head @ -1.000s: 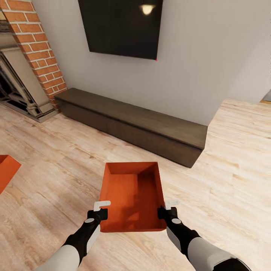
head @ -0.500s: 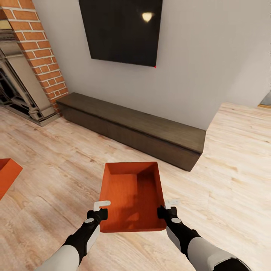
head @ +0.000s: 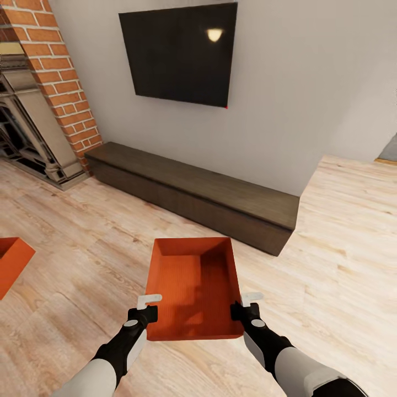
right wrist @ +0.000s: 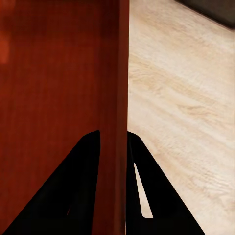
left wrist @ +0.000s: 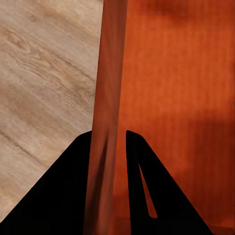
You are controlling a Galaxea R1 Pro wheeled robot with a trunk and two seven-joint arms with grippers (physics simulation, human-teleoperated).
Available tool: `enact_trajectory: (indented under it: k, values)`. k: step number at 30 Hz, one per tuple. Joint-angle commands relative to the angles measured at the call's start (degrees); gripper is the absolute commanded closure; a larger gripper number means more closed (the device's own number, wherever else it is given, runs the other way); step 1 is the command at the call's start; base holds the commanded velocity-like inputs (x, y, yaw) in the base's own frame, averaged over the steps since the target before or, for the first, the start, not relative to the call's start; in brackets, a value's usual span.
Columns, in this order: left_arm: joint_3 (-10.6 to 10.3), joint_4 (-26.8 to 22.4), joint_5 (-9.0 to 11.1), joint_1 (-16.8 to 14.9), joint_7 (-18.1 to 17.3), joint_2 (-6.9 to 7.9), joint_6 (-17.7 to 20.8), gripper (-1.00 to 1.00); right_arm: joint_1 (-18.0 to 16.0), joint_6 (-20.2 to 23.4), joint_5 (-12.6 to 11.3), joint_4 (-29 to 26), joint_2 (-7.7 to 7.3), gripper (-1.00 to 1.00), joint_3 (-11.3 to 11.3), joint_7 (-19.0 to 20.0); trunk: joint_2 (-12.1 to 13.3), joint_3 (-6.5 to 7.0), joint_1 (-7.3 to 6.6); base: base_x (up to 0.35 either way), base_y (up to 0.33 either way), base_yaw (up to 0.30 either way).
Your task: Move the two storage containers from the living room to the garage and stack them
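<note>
Tub held level out front over the wood floor of the living room, carried between both arms. Left end effector pinching the tub's left wall near the close corner; right end effector pinching the right wall likewise. Gripped on opposite sides probably to keep the load balanced and flat for the trip to the garage. Open side up, empty.

Second tub resting on the floor well off to the left, cut by the frame edge, left for a later trip by the look of it.

Head view giving the room: bench along the wall, TV above it, brick fireplace at left. No garage in sight, so barely begun.

Wrist views giving the grip itself: thin wall clamped between dark fingers, one inside, one outside, ribbed interior on one side and planks on the other. Same on the right, wall between fingers.
</note>
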Motion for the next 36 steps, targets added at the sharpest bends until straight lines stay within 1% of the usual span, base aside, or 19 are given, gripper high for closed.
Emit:
enact_trajectory:
  k: [1, 33, 36]
  values:
    - [1.5, 0.1, 1.0, 0.0, 2.6, -0.70, 0.2, 1.00, 0.0, -1.4, 0.0, -0.1, 0.05, 1.00, -1.7, -3.0, 0.4, 0.24, -0.23, 0.000, 0.000, 0.000]
    - [1.5, 0.0, 1.0, 0.0, 2.6, -0.73, 0.2, 1.00, 0.0, -1.4, 0.0, 0.0, 0.03, 1.00, -1.8, -3.0, 13.2, 8.85, -7.26, 0.000, 0.000, 0.000]
    - [1.5, 0.0, 1.0, 0.0, 2.5, -0.72, 0.2, 1.00, 0.0, -1.4, 0.0, -0.1, 0.03, 1.00, -1.9, -3.0, 13.2, 9.12, -7.26, 0.000, 0.000, 0.000]
